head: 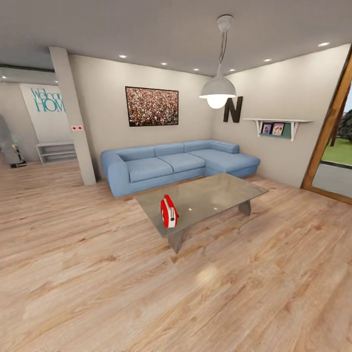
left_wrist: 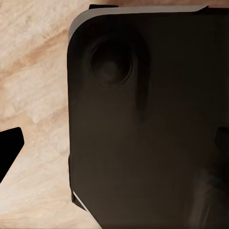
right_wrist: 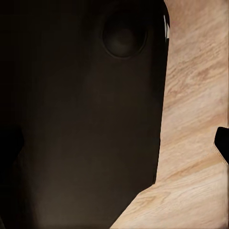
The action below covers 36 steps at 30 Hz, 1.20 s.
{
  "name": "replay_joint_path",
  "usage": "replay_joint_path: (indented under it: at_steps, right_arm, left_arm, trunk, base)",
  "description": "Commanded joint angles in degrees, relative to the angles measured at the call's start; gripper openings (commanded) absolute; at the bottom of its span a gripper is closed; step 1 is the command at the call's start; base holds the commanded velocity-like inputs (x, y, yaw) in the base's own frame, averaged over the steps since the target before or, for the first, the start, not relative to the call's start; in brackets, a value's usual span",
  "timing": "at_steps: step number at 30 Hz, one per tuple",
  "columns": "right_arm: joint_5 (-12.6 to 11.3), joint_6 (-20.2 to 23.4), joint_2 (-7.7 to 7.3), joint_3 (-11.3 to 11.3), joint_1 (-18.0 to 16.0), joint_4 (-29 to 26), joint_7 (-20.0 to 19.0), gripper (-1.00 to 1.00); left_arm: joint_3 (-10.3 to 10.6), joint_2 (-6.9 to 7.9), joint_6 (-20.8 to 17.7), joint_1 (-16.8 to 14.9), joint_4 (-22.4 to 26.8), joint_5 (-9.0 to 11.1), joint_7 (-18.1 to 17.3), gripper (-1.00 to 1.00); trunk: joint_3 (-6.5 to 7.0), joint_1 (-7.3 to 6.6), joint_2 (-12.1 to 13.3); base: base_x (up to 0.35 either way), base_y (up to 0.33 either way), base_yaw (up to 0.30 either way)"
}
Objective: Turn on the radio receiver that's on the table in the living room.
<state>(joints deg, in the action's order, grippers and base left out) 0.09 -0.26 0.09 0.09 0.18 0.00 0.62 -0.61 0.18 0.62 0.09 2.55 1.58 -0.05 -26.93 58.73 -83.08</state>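
The red radio receiver (head: 169,211) stands upright at the near corner of the glass surface (head: 215,193), in front of the blue sofa (head: 176,164). The robot is well apart from it across the wood floor (head: 122,293), so the approach and the switching-on both seem left to do. Whether either pincer is wide or narrow cannot be told: both wrist views face a dark robot panel (left_wrist: 148,133) over floorboards.
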Motion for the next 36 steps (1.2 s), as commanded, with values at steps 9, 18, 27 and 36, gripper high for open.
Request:
replay_joint_path:
  at_steps: [9,18,27,36]
  right_arm:
    - [0.00,0.00,0.00,0.00,0.00,0.00,0.00,1.00]
    - [0.00,0.00,0.00,0.00,0.00,0.00,-0.03,1.00]
    - [0.00,0.00,0.00,0.00,0.00,0.00,-0.01,1.00]
    - [-0.06,0.03,0.00,-0.03,0.00,0.01,0.00,1.00]
  left_arm:
    - [0.00,0.00,0.00,0.00,0.00,0.00,-0.03,1.00]
    - [0.07,0.04,0.00,0.00,0.00,0.00,-0.03,1.00]
    - [0.09,0.09,0.00,0.00,-0.07,0.00,-0.03,1.00]
    - [0.09,0.09,0.00,0.00,-0.07,0.00,-0.03,1.00]
  trunk:
    - [0.00,0.00,0.00]
    - [0.00,0.00,0.00]
    - [0.00,0.00,0.00]
    - [0.00,0.00,0.00]
  base:
    - [0.000,0.000,0.272]
    - [0.041,0.000,0.064]
    - [0.300,0.000,0.002]
    - [0.324,0.000,0.000]
